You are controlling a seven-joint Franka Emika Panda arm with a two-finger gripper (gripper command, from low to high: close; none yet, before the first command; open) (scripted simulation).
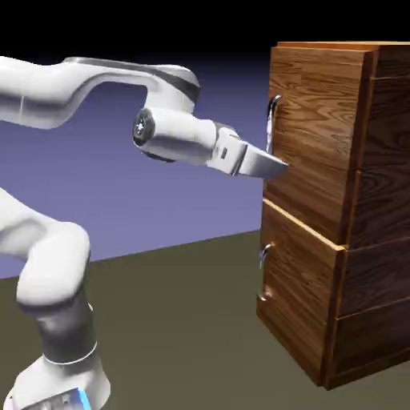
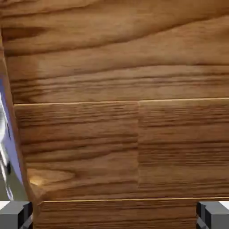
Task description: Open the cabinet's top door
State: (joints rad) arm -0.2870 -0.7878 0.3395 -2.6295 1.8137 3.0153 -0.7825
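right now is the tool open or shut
Open: the tool has its two finger tips wide apart in the hand view, with wood of the cabinet between them.

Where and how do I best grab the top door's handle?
Grip the long upright bar handle at its middle, coming from the front, one finger each side; it stands proud of the top door and runs vertically, so that likely suits.

Black upper backdrop — glare on the metal handle — wood softly blurred.
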